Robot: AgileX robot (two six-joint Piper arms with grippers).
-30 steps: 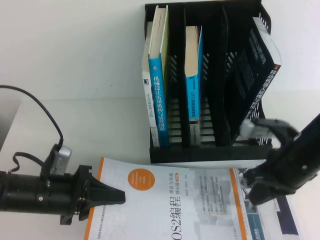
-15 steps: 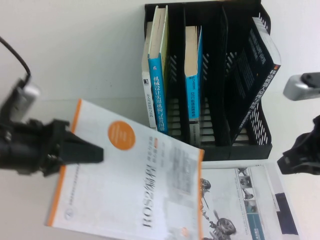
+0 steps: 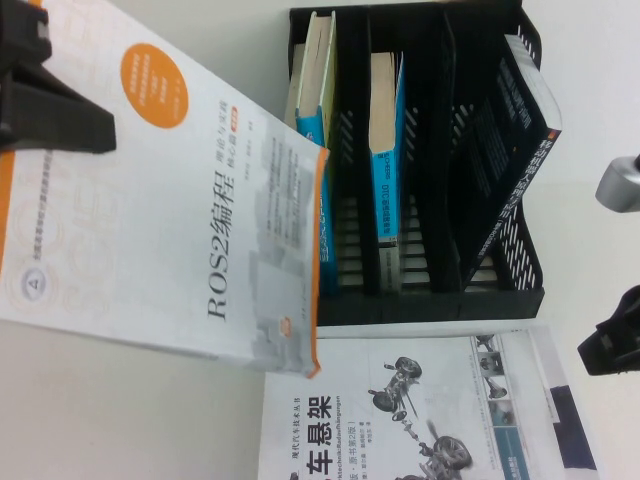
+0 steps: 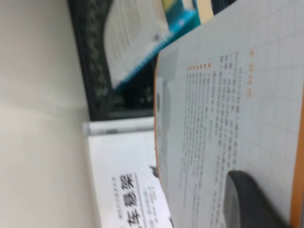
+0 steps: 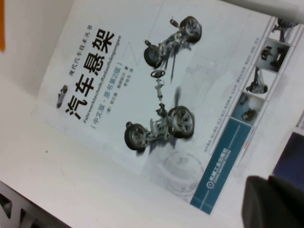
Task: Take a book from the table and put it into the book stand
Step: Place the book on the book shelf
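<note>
Holding the ROS2 book (image 3: 170, 190) aloft, clamped in my left gripper (image 3: 45, 100) at the table's far left.

It hangs tilted in front of the book stand (image 3: 420, 300), covering part of its leftmost slot. My right gripper (image 3: 612, 345) sits at the right edge beside the car-suspension book (image 3: 400, 420) lying flat; its fingers are shut.
</note>
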